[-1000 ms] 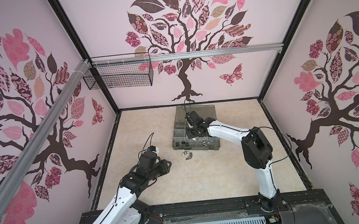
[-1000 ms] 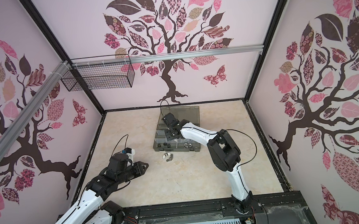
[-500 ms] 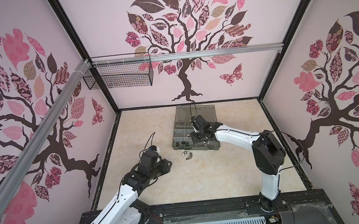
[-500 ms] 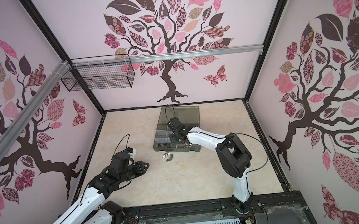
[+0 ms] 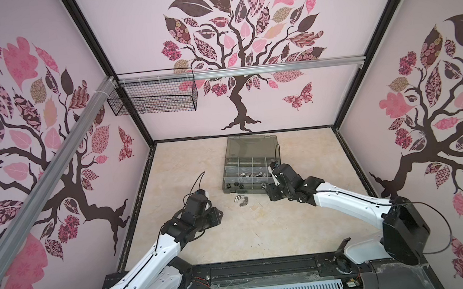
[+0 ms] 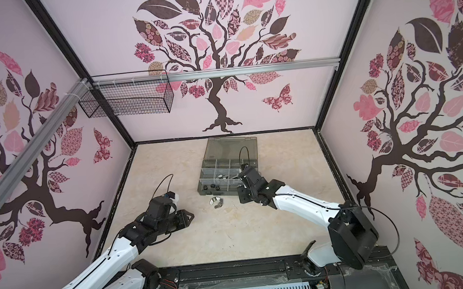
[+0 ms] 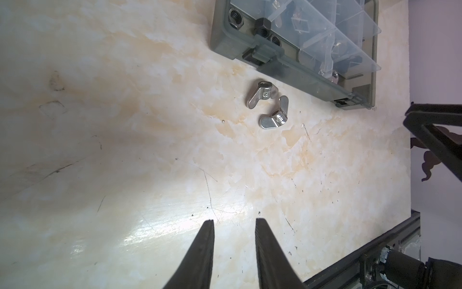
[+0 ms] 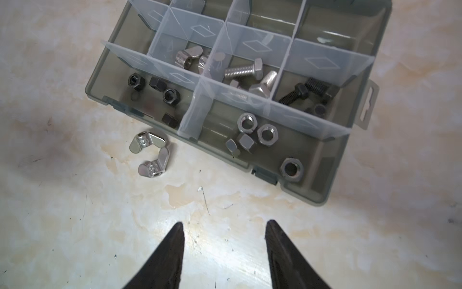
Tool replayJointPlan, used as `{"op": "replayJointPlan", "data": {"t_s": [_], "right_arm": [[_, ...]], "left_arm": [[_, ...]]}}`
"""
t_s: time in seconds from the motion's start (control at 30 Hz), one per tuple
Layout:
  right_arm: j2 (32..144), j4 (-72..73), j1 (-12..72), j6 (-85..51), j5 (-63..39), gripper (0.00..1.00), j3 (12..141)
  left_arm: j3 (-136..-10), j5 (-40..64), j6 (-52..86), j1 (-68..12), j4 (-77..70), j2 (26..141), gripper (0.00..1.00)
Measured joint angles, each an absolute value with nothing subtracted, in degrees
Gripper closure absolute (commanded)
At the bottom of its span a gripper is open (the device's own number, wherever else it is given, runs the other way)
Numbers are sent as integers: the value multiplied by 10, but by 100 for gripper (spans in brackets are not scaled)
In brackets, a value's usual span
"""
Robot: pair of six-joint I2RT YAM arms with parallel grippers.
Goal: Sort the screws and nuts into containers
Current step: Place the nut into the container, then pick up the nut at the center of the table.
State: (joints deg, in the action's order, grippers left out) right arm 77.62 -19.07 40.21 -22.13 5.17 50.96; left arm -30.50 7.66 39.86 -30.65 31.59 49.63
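Note:
The grey organizer case [image 5: 224, 179] [image 6: 199, 185] lies open at the table's far middle. Its containers hold black hex nuts [image 8: 155, 86], silver hex nuts [image 8: 260, 132], silver screws [image 8: 247, 72], black screws [image 8: 305, 91] and wing nuts [image 8: 190, 58]. Two silver wing nuts [image 5: 241, 201] [image 6: 215, 203] [image 7: 261, 96] [image 8: 147, 142] lie touching on the table just in front of the case. My right gripper [image 5: 270, 195] [image 8: 225, 222] hovers open and empty near the case's front right corner. My left gripper [image 5: 217, 217] [image 7: 233, 221] is open and empty, left of the wing nuts.
The case's lid [image 5: 251, 145] lies flat behind it. A black wire basket [image 5: 153, 100] hangs on the back left rail. Black frame rails [image 5: 262, 267] border the table's front; patterned walls close the other sides.
My right arm has drawn back from above the case toward its front right corner, and its jaws have opened wider. The left arm has barely moved.

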Motion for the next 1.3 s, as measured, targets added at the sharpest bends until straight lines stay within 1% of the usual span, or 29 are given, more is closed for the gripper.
{"op": "replayJointPlan", "data": {"t_s": [0.17,0.37,0.67,1.3], "right_arm": [[728,-186,402,-245,47,45,461],[707,-186,402,-273,34,45,425],[662,-187,402,-308,25,45,388],[597,-210,402,-347,22,44,355]], "left_arm": [[-309,69,394,-329,313,523,68],[-328,65,386,-356,303,572,68],[-356,65,353,-357,296,636,67],[-510,78,260,-372,276,836,68]]}}
